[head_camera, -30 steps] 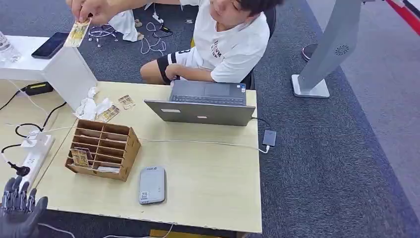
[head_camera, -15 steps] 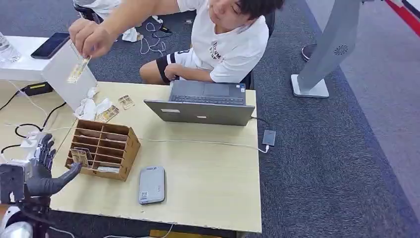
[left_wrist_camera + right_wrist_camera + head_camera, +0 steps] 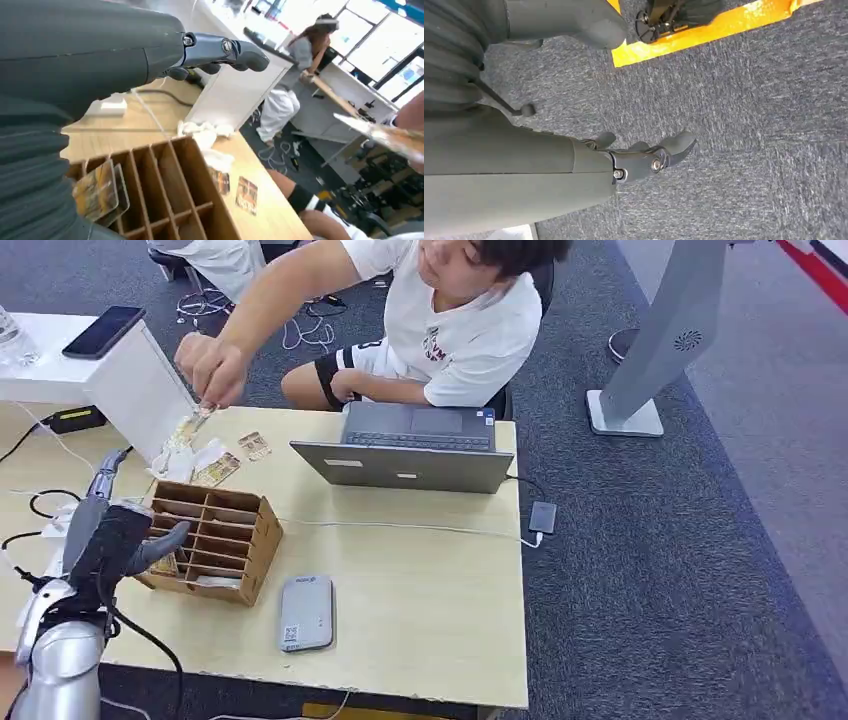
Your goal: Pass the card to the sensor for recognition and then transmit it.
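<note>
At the lower left of the head view the left hand hangs over the table, at the left end of the wooden rack. Its fingers are spread apart and hold nothing; the thumb reaches over the rack. In the left wrist view the same hand reaches out above the rack, its dark fingers extended and bare.

The card stands in a lower slot at the rack's left end, partly hidden behind the thumb. In the left wrist view it appears as a clear sleeved card leaning in a slot close to the wrist cover.

Right of the rack, near the table's front edge, lies the grey sensor, flat and well apart from the hand.

The right hand hangs over grey carpet in the right wrist view, fingers loosely apart and holding nothing.

Further back, in the upper left of the head view, loose cards lie on the table beside crumpled white paper. A person's hand holds another card down toward that spot, next to a white box. A grey laptop sits open at the table's far edge, and a person in a white shirt sits behind it. A phone rests on the white surface at the upper left.
</note>
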